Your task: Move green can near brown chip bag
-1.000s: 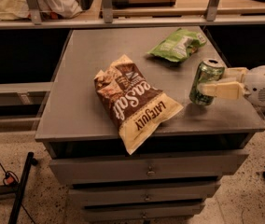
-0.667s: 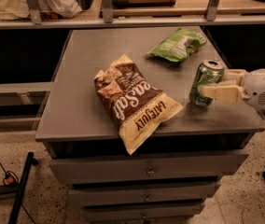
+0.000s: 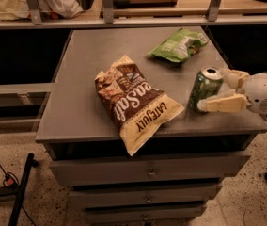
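Observation:
The green can (image 3: 206, 89) with a silver top stands slightly tilted at the right side of the grey cabinet top (image 3: 82, 79). My gripper (image 3: 212, 90) reaches in from the right and is open around the can, with one cream finger (image 3: 223, 103) in front of it and the other behind it. The brown chip bag (image 3: 133, 100), brown and cream with white lettering, lies flat in the middle. Its cream end hangs over the front edge. A small gap separates the can from the bag's right corner.
A smaller green bag (image 3: 178, 45) lies at the back right of the top. Drawers (image 3: 147, 171) sit below the front edge. A shelf rail (image 3: 124, 22) runs behind the cabinet. A black stand foot (image 3: 20, 187) is on the floor at the left.
The gripper and the can have barely moved, perhaps edging slightly left and down. The bags have not moved.

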{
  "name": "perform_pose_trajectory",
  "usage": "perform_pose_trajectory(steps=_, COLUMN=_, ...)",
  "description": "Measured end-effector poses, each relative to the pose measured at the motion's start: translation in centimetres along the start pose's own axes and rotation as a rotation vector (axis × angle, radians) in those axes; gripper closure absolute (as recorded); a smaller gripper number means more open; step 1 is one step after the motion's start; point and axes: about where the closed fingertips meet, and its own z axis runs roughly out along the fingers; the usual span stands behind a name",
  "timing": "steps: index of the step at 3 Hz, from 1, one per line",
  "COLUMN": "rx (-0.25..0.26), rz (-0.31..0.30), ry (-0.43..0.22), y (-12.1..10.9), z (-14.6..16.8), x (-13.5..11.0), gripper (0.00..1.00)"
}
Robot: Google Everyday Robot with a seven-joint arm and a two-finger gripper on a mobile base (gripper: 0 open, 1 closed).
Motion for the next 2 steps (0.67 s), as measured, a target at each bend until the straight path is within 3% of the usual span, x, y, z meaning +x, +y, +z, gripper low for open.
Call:
perform_pose_trajectory(steps=1, rx=-0.035, rz=-0.010, ry=0.023, y=0.02, z=-0.47, x=0.29, gripper=0.00)
perform_pose_trajectory(steps=2, rx=-0.035, rz=-0.010, ry=0.024, y=0.00, z=-0.49, x=0.30, gripper=0.00)
